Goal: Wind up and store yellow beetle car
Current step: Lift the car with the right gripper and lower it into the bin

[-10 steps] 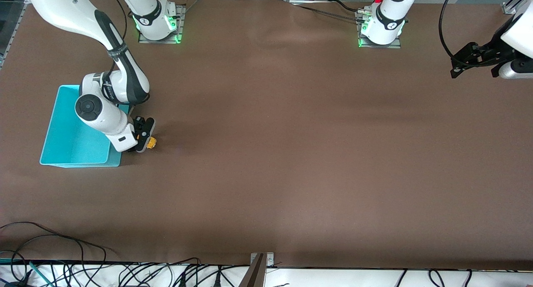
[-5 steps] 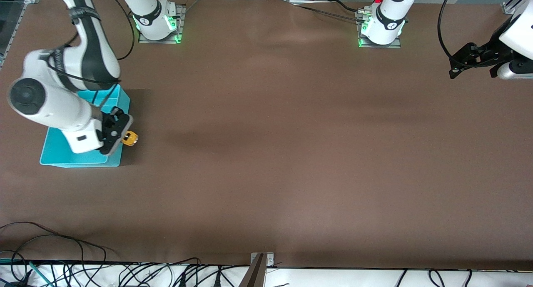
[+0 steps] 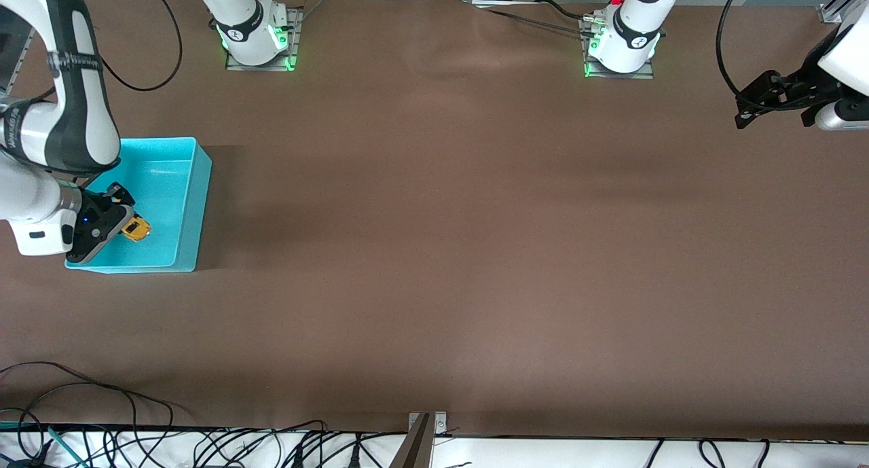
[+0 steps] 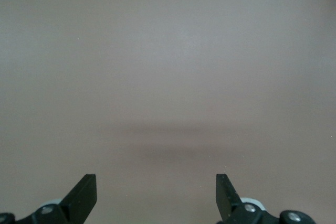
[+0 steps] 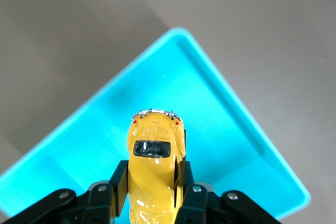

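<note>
One yellow beetle car point(image 5: 155, 174) is being held by its flanks in the closed right gripper point(image 3: 121, 225) over the turquoise bin point(image 3: 193, 203); seemingly light, hard, glossy, perhaps slippery. Left gripper point(image 4: 156, 198) is being kept wide open, empty, waiting over the counter point(image 3: 475, 250).

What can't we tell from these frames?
- Small yellow beetle car: underside and wheels hidden by the right gripper shut on it over the turquoise plastic bin; whether it is wound cannot be seen.
- Bin's corner nearest the right arm's end: covered by that arm in the front view.
- Left gripper: open over bare table; the wrist view's edge cuts its fingers off.
</note>
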`<action>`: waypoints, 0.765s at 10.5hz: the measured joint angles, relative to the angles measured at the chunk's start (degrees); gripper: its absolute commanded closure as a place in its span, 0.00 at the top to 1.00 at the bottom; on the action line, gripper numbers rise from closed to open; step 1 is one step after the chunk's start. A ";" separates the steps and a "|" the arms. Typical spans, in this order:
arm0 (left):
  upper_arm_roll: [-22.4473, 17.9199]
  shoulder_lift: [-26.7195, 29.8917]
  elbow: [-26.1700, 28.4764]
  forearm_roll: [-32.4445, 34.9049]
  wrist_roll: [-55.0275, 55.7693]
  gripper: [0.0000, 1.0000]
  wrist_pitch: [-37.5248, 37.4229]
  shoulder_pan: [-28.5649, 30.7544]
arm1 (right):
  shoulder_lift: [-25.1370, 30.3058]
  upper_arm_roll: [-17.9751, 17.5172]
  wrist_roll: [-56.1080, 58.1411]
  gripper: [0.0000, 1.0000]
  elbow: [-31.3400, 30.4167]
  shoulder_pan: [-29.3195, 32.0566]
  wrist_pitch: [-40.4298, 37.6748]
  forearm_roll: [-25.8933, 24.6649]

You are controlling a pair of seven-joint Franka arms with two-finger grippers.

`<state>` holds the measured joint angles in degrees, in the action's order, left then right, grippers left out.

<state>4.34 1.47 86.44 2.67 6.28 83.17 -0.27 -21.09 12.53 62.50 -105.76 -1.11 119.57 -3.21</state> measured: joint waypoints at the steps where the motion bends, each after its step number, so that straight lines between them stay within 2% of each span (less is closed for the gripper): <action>1: -0.01 -0.01 0.00 0.00 0.00 1.00 0.00 0.03 | -0.58 0.50 1.65 0.00 -3.80 0.01 4.01 0.01; 4: -0.01 -0.05 -0.01 0.00 0.02 1.00 -0.01 0.12 | -0.88 0.50 2.83 0.00 -13.55 -0.33 14.51 0.01; 8: -0.01 -0.07 -0.02 0.00 0.03 1.00 -0.21 0.17 | -1.31 0.94 2.94 0.00 -15.30 1.40 15.36 0.01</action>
<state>4.33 1.40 86.43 2.67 6.30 82.96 -0.10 -22.40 13.46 65.44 -121.06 0.29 134.92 -3.20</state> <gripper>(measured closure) 0.000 0.568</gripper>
